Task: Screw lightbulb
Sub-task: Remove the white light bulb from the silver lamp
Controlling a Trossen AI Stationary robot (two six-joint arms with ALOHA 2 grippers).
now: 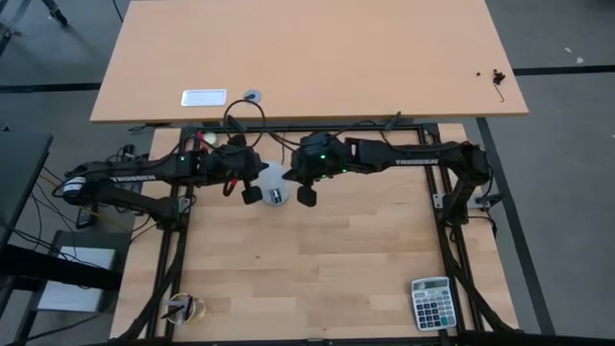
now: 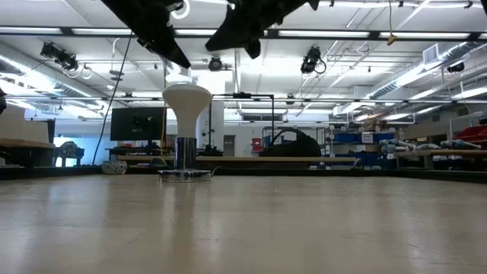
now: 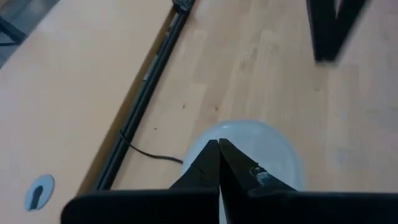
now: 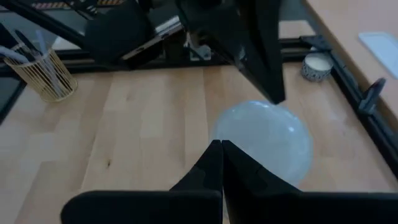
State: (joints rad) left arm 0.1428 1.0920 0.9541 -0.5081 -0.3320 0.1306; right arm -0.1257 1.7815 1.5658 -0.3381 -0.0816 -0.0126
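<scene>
Hovering: both tools closed, empty, above lightbulb (image 2: 186,106) | left tool (image 3: 219,163) | right tool (image 4: 221,163) | bulb upright

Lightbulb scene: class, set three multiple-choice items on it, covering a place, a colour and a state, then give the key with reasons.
1. Where does the calculator lie?
A. near right table corner
B. beside the lightbulb
C. on the far desk

2. What colour is the lightbulb?
A. red
B. white
C. green

3. How does the lightbulb stand?
A. on its side
B. held in the air
C. upright, wide face up

Key: 1 A, the high view shows it there. 2 B, the low view shows its pale head. 3 C, its base sits on the socket disc, both end effectors above it.
</scene>
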